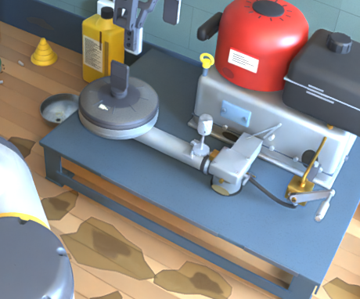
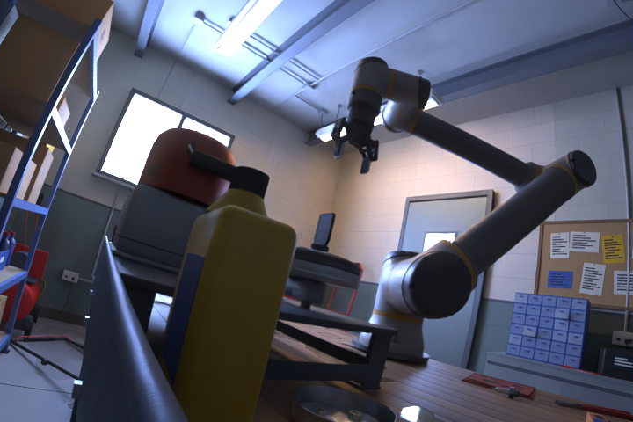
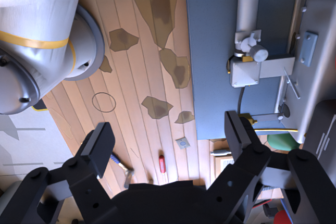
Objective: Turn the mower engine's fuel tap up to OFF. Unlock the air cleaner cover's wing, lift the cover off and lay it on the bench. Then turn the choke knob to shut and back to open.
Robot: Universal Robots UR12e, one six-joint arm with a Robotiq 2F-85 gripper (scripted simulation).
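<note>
The round grey air cleaner cover (image 1: 118, 106) sits on its housing at the left end of the blue bench, with the dark wing (image 1: 119, 78) standing upright on top. A pipe runs from it to the carburettor (image 1: 234, 158), where the white choke knob (image 1: 205, 124) stands. The fuel tap lever (image 1: 316, 197) sits by a brass fitting at the engine's right front, pointing right. My gripper (image 1: 144, 15) hangs open and empty high above the bench, above and behind the cover. The wrist camera looks down past the fingers (image 3: 168, 137) at the floor and the tap (image 3: 260, 116).
The mower engine has a red shroud (image 1: 262, 43) and a black fuel tank (image 1: 332, 82). A yellow oil bottle (image 1: 102, 45) stands behind the cover. A metal bowl (image 1: 58, 108) lies left of the bench. My arm's base (image 1: 15, 235) fills the near left corner.
</note>
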